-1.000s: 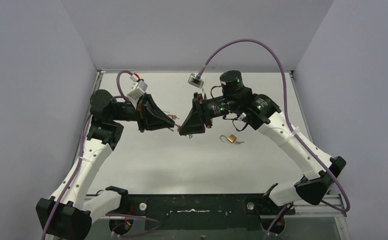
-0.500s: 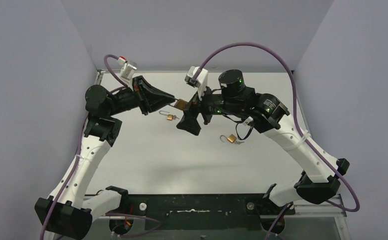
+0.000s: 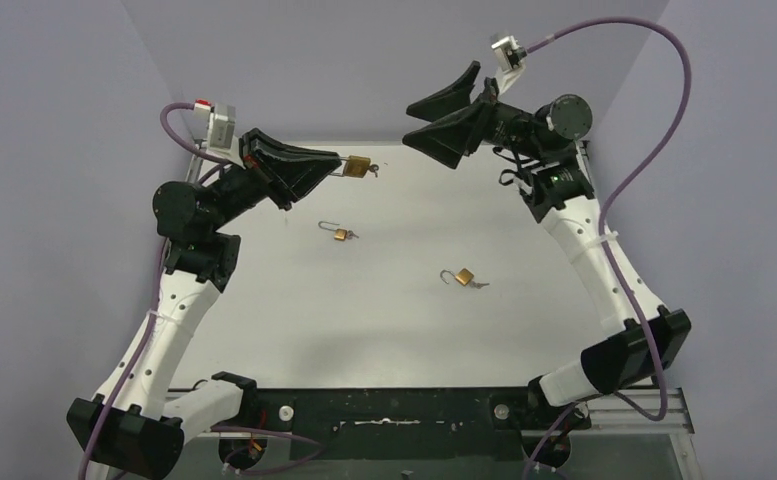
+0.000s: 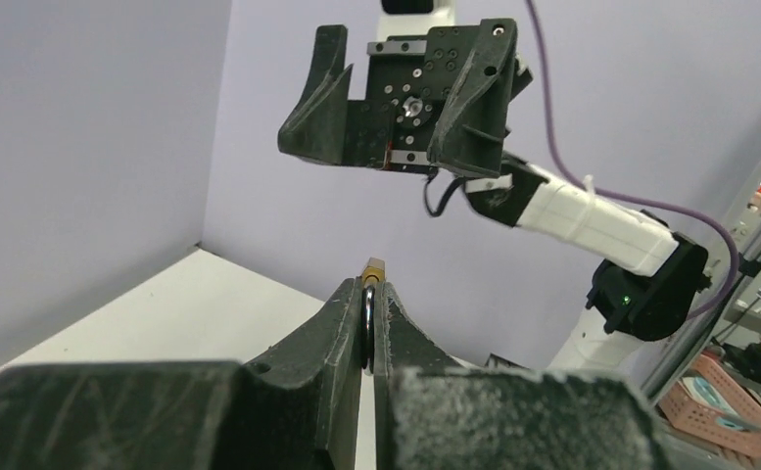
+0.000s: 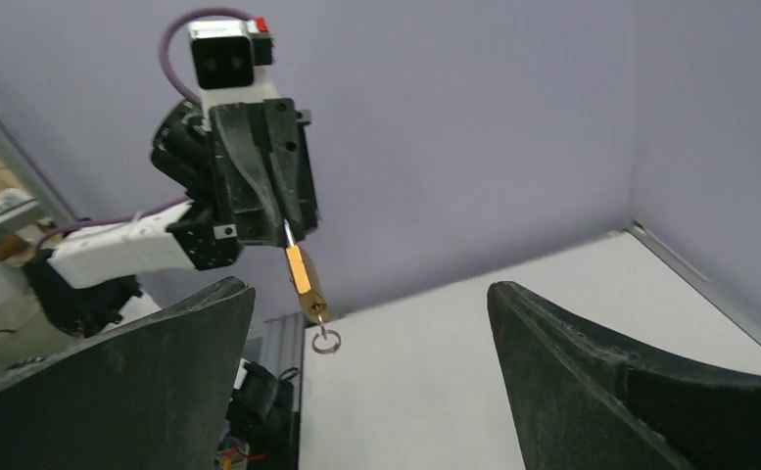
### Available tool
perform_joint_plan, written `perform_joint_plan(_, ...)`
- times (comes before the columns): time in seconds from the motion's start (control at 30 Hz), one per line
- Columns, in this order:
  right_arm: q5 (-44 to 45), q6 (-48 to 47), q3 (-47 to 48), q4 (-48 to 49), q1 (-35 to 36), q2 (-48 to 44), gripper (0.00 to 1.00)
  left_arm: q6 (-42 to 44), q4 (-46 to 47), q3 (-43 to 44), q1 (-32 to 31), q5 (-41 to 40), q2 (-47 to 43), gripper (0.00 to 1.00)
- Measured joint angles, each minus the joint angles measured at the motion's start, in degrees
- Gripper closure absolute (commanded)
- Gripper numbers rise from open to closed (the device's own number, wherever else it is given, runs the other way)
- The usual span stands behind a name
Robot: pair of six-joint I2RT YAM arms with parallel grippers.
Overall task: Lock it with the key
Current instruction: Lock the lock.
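My left gripper (image 3: 338,167) is raised over the table's back left, shut on the steel shackle (image 4: 367,311) of a brass padlock (image 3: 358,166). The brass body (image 4: 373,264) sticks out past the fingertips. In the right wrist view that padlock (image 5: 305,269) hangs below the left gripper (image 5: 283,227), with a key in its bottom end and a key ring (image 5: 325,342) dangling. My right gripper (image 3: 411,122) is high at the back right, facing the padlock from a distance. It stands wide open (image 5: 371,294) with nothing between its fingers.
Two more small brass padlocks lie on the white table (image 3: 384,330) with their shackles open: one (image 3: 341,234) left of centre, one (image 3: 463,277) right of centre with a key beside it. Purple walls enclose the table on three sides.
The two grippers met over the table's middle a second ago. Since then the right gripper opened and swung up to the back right; the left lifted the padlock toward the back left.
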Motion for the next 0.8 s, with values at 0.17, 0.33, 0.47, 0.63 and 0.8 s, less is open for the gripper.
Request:
perform_joint_plan(0.17,-5.53,21.90,1.25,27.76,1.90,10.32,0.10,2.80,0.50,-0.26,-1.09,-4.94,-0.55,1.00)
perform_joint_plan(0.33,-6.99,26.14,1.73,32.24,5.97,13.99,0.14,5.18,0.59,-0.94,-1.77,-9.27,-1.16,1.00)
perform_joint_plan(0.47,-7.67,21.00,2.10,27.34,9.44,12.87,0.19,5.92,0.66,-1.03,-1.77,-11.87,-1.20,1.00)
perform_joint_plan(0.63,-8.04,17.64,2.34,24.65,10.45,11.82,0.24,5.99,2.10,-1.03,-1.77,-12.83,-1.07,1.00)
perform_joint_plan(0.8,-8.02,16.57,2.43,23.19,10.45,11.82,0.28,5.75,4.02,-1.16,-1.77,-12.94,-0.44,1.00)
